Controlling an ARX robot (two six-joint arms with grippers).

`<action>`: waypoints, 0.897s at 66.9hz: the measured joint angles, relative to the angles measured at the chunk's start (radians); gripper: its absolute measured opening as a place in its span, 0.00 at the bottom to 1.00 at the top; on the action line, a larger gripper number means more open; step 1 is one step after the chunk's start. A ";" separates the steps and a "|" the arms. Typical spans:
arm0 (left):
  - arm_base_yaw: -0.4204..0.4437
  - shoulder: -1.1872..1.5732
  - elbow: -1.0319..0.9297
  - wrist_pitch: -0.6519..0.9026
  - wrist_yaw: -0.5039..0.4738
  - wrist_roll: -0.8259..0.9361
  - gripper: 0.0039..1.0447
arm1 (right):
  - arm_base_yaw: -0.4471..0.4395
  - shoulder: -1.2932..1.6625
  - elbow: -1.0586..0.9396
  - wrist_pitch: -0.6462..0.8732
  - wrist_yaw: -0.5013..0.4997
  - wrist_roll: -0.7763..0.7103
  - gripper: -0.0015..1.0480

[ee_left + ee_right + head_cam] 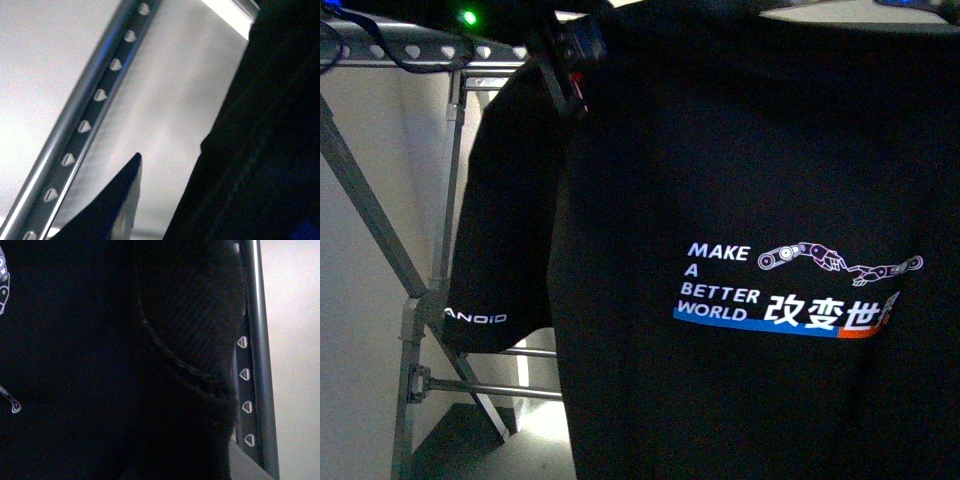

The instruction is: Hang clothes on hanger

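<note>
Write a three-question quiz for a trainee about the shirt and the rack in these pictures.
1. Fill in the blank: the white print on the black T-shirt reads MAKE A ____ WORLD.
2. Multiple choice: what shape are the holes punched in the rack's top rail? A) round B) heart-shaped C) square
3. True or false: the T-shirt lies folded flat on a table.

Key: 1. BETTER. 2. B. 3. False; it hangs upright, spread out, in front of the rack.
</note>
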 joint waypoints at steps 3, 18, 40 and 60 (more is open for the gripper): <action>0.005 -0.015 -0.011 0.013 0.006 -0.030 0.61 | -0.003 0.000 -0.002 0.005 -0.003 0.007 0.10; 0.016 -0.053 -0.022 0.023 0.014 -0.119 0.96 | -0.024 0.000 -0.030 0.020 -0.018 0.073 0.10; 0.124 -0.263 -0.362 0.285 0.318 -0.426 0.94 | -0.063 0.047 -0.041 0.083 0.010 0.264 0.09; 0.124 -0.361 -0.596 0.330 0.375 -0.424 0.94 | -0.051 0.071 0.009 0.103 0.045 0.457 0.09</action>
